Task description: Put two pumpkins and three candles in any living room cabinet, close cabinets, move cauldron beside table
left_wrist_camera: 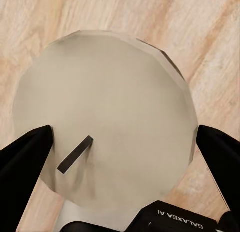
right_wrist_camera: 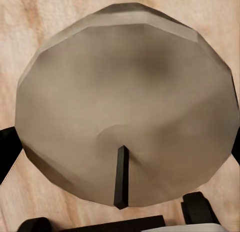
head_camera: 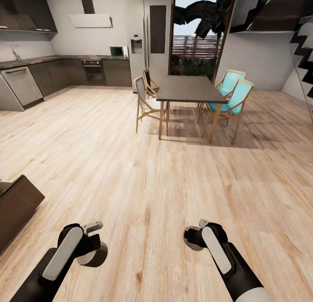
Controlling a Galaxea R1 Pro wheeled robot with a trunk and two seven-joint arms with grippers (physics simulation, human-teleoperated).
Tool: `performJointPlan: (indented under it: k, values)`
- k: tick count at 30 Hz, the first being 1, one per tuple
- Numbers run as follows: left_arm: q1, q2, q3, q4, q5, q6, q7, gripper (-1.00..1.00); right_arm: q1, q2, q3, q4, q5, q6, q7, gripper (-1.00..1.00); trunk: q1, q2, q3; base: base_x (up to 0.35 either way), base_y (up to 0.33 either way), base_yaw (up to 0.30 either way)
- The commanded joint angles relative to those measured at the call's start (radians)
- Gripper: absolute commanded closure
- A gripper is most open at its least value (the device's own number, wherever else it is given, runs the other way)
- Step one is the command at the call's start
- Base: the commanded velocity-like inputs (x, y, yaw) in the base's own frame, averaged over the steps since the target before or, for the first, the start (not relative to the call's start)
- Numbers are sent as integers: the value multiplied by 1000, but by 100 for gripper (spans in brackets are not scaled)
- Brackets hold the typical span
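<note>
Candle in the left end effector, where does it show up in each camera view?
Head view: candle low at the left, gripped by the left end effector.
Left wrist view: centre of the picture, wick end facing the camera, between the black fingers.
Right wrist view: that is a second candle, held by the right end effector.
Shared landmark: the light wood floor behind it.

You have pale, grainy wood floor (head_camera: 174, 176) under you. Both candles (left_wrist_camera: 105, 117) (right_wrist_camera: 125, 111) look matt, waxy grey-tan with faceted edges. The dining table (head_camera: 189, 89) has a matt dark top on wooden legs.
</note>
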Motion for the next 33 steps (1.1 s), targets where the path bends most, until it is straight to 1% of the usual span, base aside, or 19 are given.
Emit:
performJointPlan:
  k: [1,20,25,33]
  values:
    - [-1,1,-2,-1,8,2,10,100,-1,0,1,-1,-10,0,-11,100,0,0,-1,321,0,169]
    - [-1,1,-3,-1,8,2,10,100,-1,0,1,0,-10,-1,-11,100,0,0,-1,321,-3,176]
    - [-1,1,-3,-1,8,2,10,100,-1,0,1,0,-10,-1,-11,100,0,0,-1,321,-91,270]
    - [-1,1,-3,-2,8,2,10,100,-1,0,1,0,-10,0,-11,100,0,0,-1,301,-162,288]
